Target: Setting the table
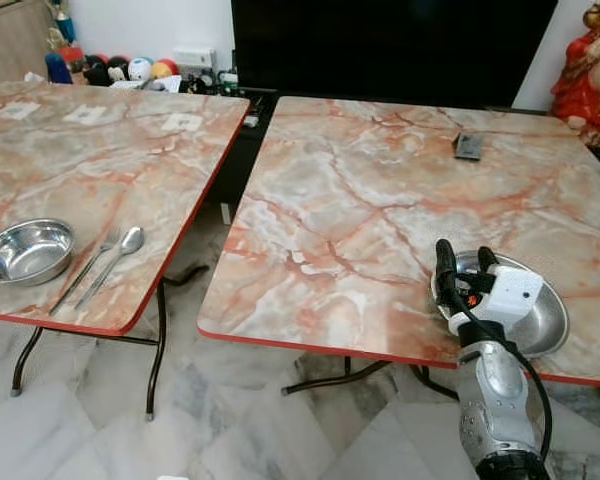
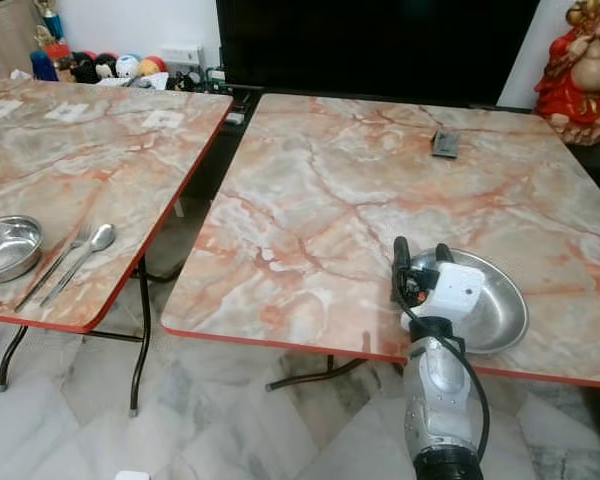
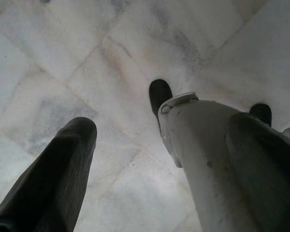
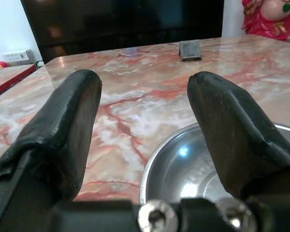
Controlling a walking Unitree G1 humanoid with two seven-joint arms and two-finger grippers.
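Note:
A steel bowl (image 1: pixel 542 322) rests near the front edge of the right marble table (image 1: pixel 380 210). My right gripper (image 1: pixel 464 252) is open well above the bowl's left side. In the right wrist view, one finger (image 4: pixel 63 125) is over the tabletop and the other is over the bowl's inside (image 4: pixel 183 169). On the left table (image 1: pixel 100 150), a second steel bowl (image 1: pixel 25 250) sits near the front edge with a fork (image 1: pixel 88 268) and a spoon (image 1: pixel 120 250) lying just right of it. My left gripper (image 3: pixel 164 126) hangs open over the floor beside my leg.
A small dark remote (image 1: pixel 467 146) lies at the far side of the right table. A red figurine (image 1: pixel 590 70) stands behind its far right corner. A gap of marble floor (image 1: pixel 210 250) separates the two tables, and a dark screen fills the wall behind.

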